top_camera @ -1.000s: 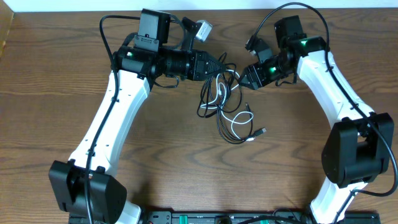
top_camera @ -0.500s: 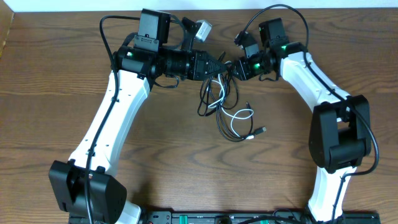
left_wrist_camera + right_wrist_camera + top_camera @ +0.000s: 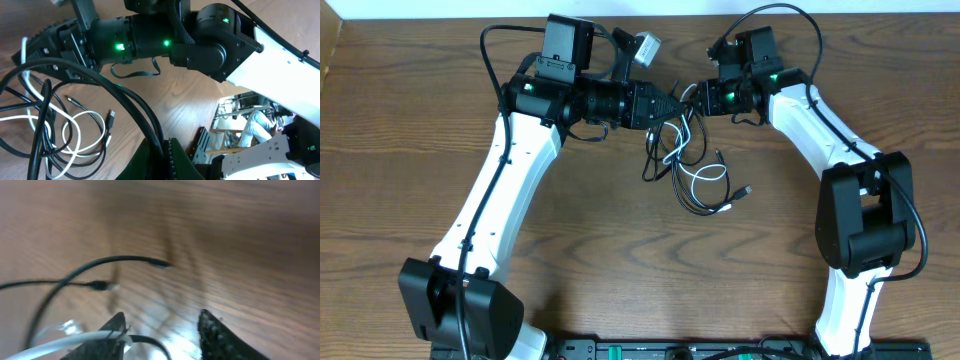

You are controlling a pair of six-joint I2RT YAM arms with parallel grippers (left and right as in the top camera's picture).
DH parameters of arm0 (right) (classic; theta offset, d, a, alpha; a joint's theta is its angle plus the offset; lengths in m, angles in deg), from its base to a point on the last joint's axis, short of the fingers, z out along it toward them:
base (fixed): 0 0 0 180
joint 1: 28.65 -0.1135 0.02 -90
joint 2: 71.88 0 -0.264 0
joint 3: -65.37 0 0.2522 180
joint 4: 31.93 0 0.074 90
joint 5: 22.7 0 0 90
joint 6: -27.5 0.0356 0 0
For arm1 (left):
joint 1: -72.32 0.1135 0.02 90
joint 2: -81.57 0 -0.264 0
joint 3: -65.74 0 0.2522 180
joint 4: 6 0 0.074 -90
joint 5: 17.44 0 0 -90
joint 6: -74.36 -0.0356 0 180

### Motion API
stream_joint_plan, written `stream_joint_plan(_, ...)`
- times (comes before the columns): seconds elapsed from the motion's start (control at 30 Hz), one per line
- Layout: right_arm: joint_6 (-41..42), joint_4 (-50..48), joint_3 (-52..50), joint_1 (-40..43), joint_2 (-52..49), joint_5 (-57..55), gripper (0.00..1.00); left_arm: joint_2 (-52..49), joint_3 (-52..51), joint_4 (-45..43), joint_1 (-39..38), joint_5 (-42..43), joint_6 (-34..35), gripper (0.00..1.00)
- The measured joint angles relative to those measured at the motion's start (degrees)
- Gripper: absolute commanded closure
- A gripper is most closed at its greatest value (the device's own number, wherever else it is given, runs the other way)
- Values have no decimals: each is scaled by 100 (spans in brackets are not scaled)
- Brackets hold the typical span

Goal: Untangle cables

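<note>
The cables (image 3: 685, 165) lie in a loose tangle of black loops and one white cord (image 3: 705, 172) at the table's upper middle. A small plug (image 3: 747, 189) trails to the right. My left gripper (image 3: 672, 103) is shut on a black cable (image 3: 135, 100) at the tangle's top, and in the left wrist view the jaws (image 3: 167, 155) clamp it. My right gripper (image 3: 700, 98) sits just right of the left one. In the right wrist view, blurred, its jaws (image 3: 162, 325) stand apart; the white cord (image 3: 65, 341) lies over the left fingertip and a black strand passes between them.
Both arms reach in from bases at the table's front corners (image 3: 460, 310) (image 3: 865, 300). Thick black arm wires (image 3: 775, 15) arc over the back edge. A black strip (image 3: 680, 350) runs along the front edge. Bare wood (image 3: 620, 260) lies in front of the tangle.
My right gripper has swung up and left, from beside the tangle to close against the left gripper. The tangle's lower loops and plug shifted slightly up and right. The left arm stayed put.
</note>
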Motion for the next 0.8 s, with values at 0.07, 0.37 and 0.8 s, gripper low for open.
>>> stream_joint_plan(0.07, 317, 136, 0, 2, -2, -529, 55, 0, 0, 0, 0, -22, 0, 93)
stream_joint_plan(0.37, 1032, 1134, -2, 326, -68, -2592, 54, 0, 0, 201, 153, -557, 120, 92)
stream_joint_plan(0.8, 1021, 2173, -2, 1580, -107, -2946, 56, 0, 2, 1139, 704, -2677, 155, 93)
